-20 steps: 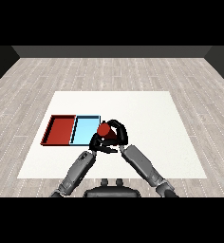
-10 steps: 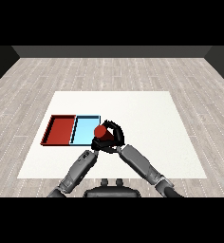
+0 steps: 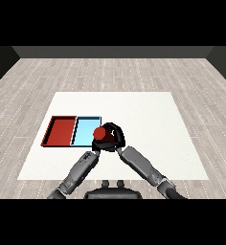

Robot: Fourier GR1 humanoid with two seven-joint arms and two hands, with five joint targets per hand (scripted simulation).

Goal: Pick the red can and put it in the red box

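Right hand curled round red can, seemingly over light blue tray.

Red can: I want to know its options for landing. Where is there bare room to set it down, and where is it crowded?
Free: the red tray, nothing in it; the light blue tray, bare toward its far end; the white table right of and beyond the hands. Crowded: the light blue tray's near right corner, where the right hand curls round the red can beside the left hand.
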